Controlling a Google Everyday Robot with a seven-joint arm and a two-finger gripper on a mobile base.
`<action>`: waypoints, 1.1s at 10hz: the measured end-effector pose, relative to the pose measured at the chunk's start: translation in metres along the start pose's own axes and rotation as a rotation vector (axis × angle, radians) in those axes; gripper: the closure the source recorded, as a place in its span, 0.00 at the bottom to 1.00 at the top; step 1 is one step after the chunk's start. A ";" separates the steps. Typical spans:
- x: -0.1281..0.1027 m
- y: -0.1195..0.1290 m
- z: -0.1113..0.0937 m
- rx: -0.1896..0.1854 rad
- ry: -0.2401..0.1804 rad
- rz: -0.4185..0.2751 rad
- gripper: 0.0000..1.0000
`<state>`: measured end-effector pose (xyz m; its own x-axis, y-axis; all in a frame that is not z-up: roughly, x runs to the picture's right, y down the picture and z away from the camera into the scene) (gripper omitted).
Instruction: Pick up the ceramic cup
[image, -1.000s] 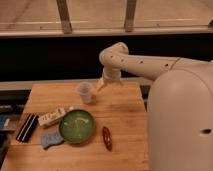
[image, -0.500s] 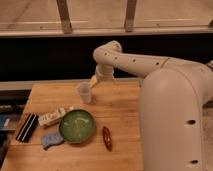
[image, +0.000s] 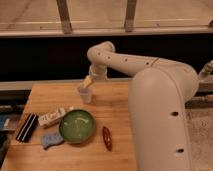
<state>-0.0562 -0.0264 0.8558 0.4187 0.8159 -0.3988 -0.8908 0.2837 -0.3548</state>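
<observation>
The ceramic cup (image: 85, 94) is a small pale tumbler standing upright on the wooden table (image: 115, 105), near its back middle. My gripper (image: 88, 81) hangs from the white arm directly above the cup's rim, its yellowish fingertips just over or at the cup's top. The wide green bowl (image: 77, 126) sits in front of the cup.
A white packet (image: 52, 117) lies left of the bowl, a black object (image: 27, 128) at the left edge, a blue cloth-like item (image: 50, 140) at the front left and a dark red object (image: 107, 138) right of the bowl. My white body (image: 160, 120) fills the right side.
The arm has swung left, bringing the gripper from right of the cup to just above it. The cup has not moved.
</observation>
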 end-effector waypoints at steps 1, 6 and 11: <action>0.000 0.000 0.000 0.000 -0.001 0.001 0.20; -0.004 0.002 0.013 0.026 0.004 -0.016 0.20; -0.013 -0.003 0.031 0.040 0.014 -0.018 0.20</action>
<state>-0.0642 -0.0224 0.8884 0.4372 0.8031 -0.4049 -0.8893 0.3188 -0.3280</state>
